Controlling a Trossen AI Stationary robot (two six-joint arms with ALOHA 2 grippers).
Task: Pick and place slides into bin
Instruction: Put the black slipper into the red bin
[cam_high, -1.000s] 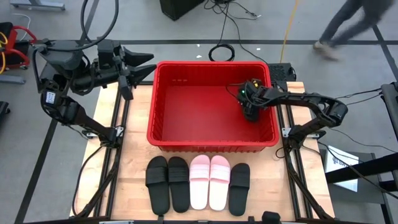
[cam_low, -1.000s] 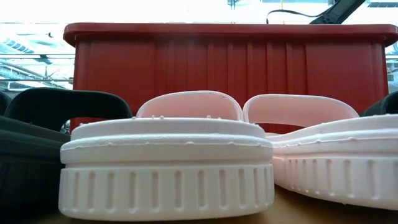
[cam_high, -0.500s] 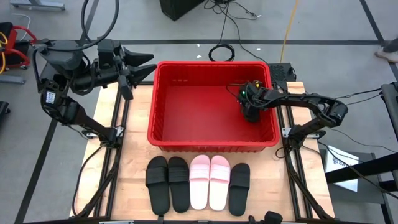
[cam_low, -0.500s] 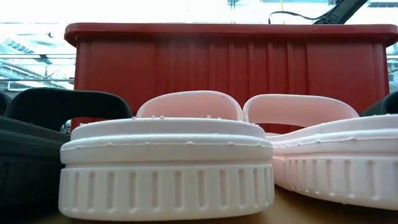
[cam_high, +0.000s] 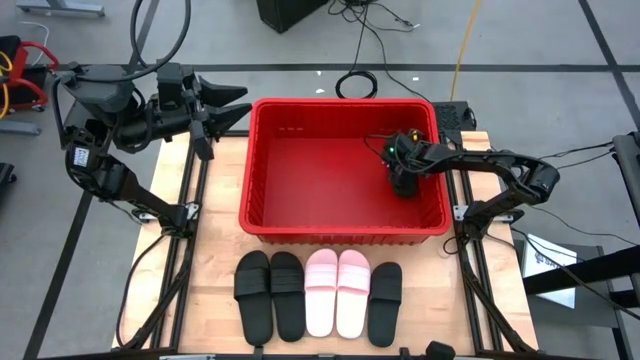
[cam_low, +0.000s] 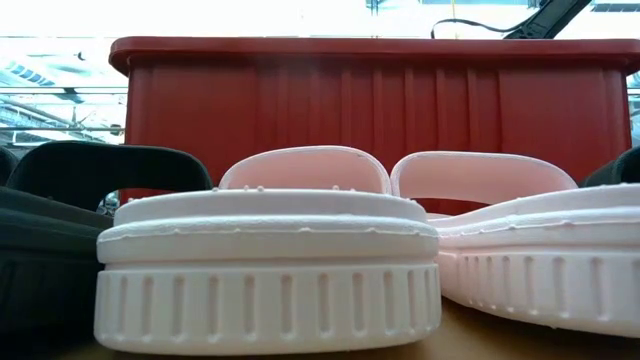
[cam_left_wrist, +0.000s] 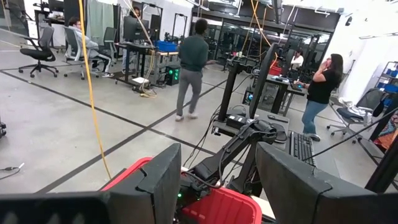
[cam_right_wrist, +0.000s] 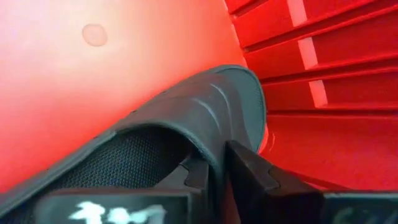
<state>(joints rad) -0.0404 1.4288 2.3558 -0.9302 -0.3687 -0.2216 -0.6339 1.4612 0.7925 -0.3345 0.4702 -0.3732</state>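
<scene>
Taking the bin (cam_high: 262, 200) as our landmark and reading from near to far, we first meet five slides lying side by side on the table (cam_high: 215, 290) just in front of its front wall: a black pair (cam_high: 269, 294), a pink pair (cam_high: 337, 291) and one single black slide (cam_high: 385, 303); in the low view the pink soles (cam_low: 268, 266) fill the foreground with the bin's ribbed wall (cam_low: 370, 100) behind them. Inside the bin, close to its right wall, we see the right gripper (cam_high: 402, 183) lowered to the floor with the sixth, black slide (cam_right_wrist: 186, 124); the right wrist view shows the strap's edge between the fingers (cam_right_wrist: 261, 177), which sit close against it, so we read the hold as a grasp on that slide, possibly at the point of letting go. We judge the step in hand to be the placing of the first slide. The next move calls for parting the fingers fully, lifting clear of the rim, and reaching over the front wall to the waiting row. Beyond the bin's far-left corner, the left gripper (cam_high: 225, 105) waits with its fingers spread and holding nothing.
</scene>
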